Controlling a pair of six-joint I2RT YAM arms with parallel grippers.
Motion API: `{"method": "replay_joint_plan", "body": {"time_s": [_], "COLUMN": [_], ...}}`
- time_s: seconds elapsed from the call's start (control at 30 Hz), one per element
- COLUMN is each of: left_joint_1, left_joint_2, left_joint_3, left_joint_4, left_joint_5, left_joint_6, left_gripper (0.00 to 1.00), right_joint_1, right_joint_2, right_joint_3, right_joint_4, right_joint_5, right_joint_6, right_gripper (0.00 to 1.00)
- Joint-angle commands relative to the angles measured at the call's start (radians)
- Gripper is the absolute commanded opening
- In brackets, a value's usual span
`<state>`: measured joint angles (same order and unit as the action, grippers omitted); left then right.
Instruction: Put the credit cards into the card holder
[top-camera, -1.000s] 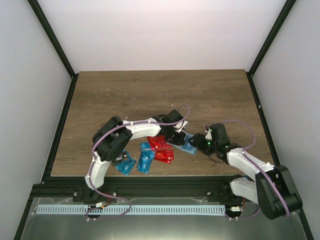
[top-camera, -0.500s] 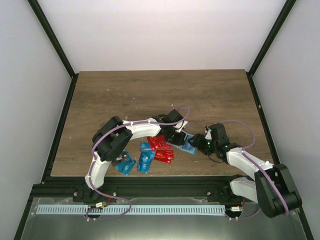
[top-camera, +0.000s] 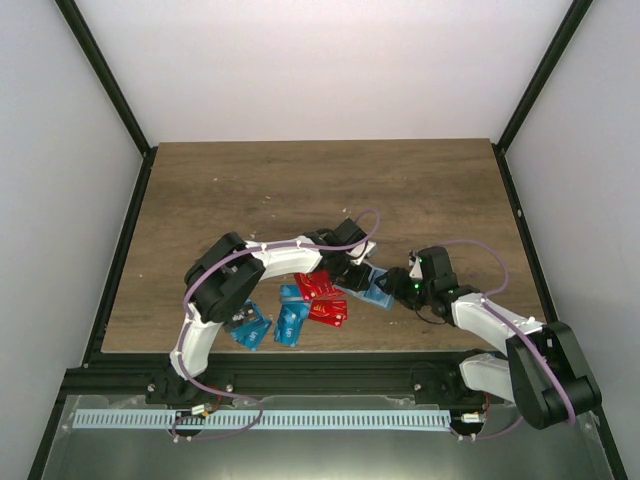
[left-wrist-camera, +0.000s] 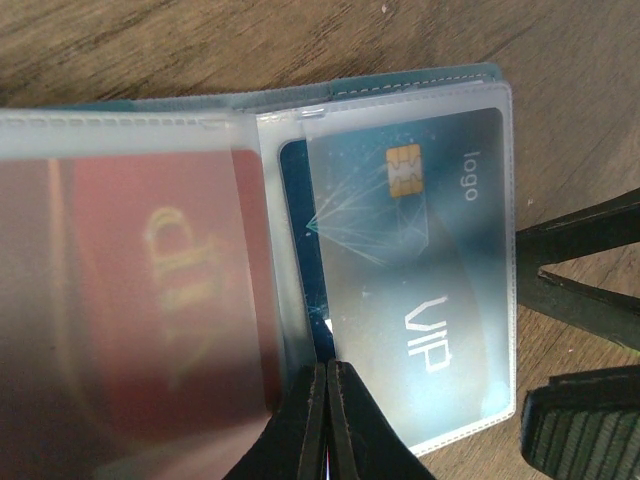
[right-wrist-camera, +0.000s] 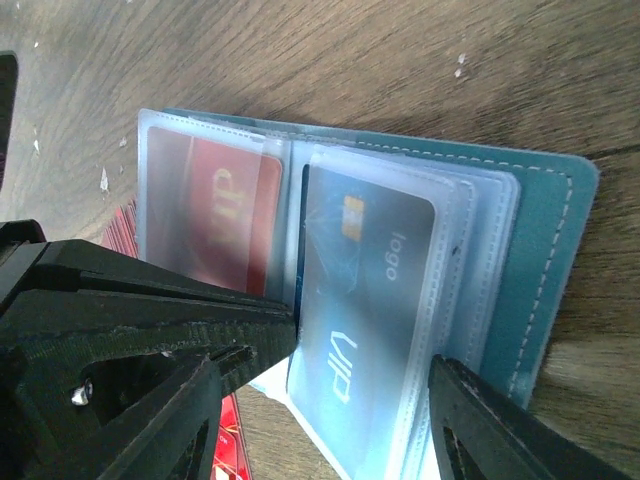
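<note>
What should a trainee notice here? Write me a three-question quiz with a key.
1. True or false: the left tool is shut.
2. Through the clear sleeves of the card holder you can see: A) no cards, B) a red card and a blue card, C) only red cards.
3. Are the fingers of the right tool apart or together?
Key: 1 true; 2 B; 3 apart.

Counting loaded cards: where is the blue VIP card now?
In the left wrist view, the blue VIP card sits inside the right clear sleeve of the card holder, beside the sleeved red card.
</note>
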<state>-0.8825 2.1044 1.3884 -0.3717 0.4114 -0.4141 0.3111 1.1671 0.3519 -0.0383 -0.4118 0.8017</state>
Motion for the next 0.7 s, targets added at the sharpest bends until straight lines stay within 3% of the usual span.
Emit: {"method": "replay_joint_plan", "body": {"time_s": [0.0,0.67], "left_joint_1": [-0.014,-0.027], "left_joint_2": [0.052,0.057], "left_joint_3": [-0.012,0.011], "left_joint_4": [-0.027,-0.037], "left_joint_5": [-0.028,-0.026], "left_joint_6": [0.012,0.007], "left_gripper": [0.04,0.04], "right_joint_1": [0.003,0.004], "right_joint_2": [-0.001,-0.028], "right_joint_3": [0.046,0.063], "right_joint_4": [0.011,-0.038], "right_joint_5": [-0.016,-0.018], "right_joint_6": [-0.009,-0.018], "right_gripper": [0.59,0.58]}}
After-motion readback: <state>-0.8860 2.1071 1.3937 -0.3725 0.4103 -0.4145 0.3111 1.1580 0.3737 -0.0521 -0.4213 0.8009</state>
